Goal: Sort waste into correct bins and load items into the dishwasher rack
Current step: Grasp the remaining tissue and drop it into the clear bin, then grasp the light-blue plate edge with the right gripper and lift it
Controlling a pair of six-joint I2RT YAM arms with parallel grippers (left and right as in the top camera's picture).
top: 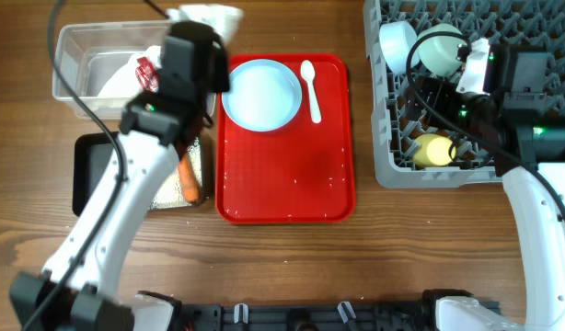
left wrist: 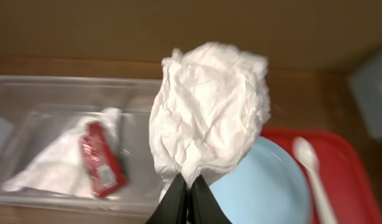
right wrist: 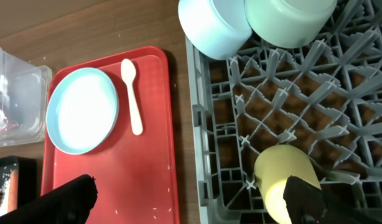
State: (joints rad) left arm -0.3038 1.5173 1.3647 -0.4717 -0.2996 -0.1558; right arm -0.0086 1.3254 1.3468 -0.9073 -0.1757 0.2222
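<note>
My left gripper is shut on a crumpled white tissue and holds it in the air by the right end of the clear tub. In the overhead view the tissue is beyond the tub. The tub holds a red snack wrapper and another tissue. The pale-blue plate and white spoon lie on the red tray. My right gripper is open and empty over the grey rack, which holds two bowls and the yellow cup.
The black tray sits at the left in front of the tub, with an orange carrot at its right end. Loose rice grains are scattered on the red tray. My left arm reaches over the black tray.
</note>
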